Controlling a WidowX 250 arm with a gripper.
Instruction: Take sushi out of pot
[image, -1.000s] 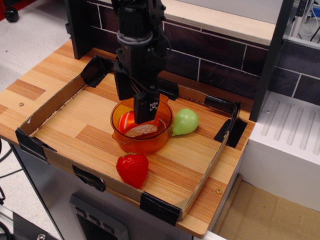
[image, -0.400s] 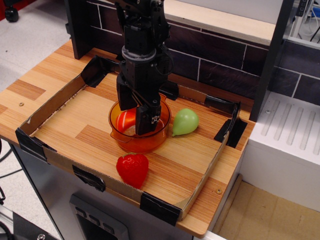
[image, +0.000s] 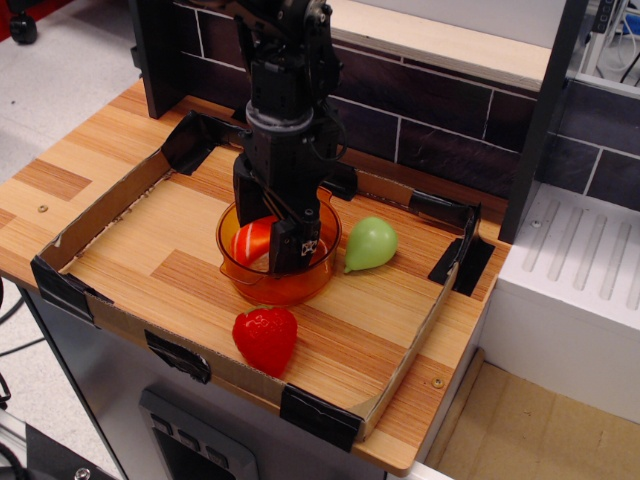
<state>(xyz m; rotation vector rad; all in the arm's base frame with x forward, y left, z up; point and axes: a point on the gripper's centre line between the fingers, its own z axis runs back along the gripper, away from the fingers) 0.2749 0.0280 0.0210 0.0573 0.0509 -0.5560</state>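
The translucent orange pot (image: 283, 290) stands in the middle of the wooden board. The sushi (image: 250, 241) lies inside it; only part of its orange-red top with a white stripe shows, left of the front finger. My black gripper (image: 272, 226) reaches straight down into the pot. Its jaws are apart, one finger (image: 297, 243) in front of the sushi and the other behind it. The rice base is hidden by the front finger and the pot wall.
A red strawberry (image: 265, 338) lies in front of the pot near the front wall. A green pear-shaped toy (image: 370, 243) lies just right of the pot. A low cardboard wall (image: 108, 213) with black taped corners rings the board. A dark brick wall stands behind.
The gripper has come down from just above the pot into it, now covering most of the sushi. The pot has shifted slightly to the left.
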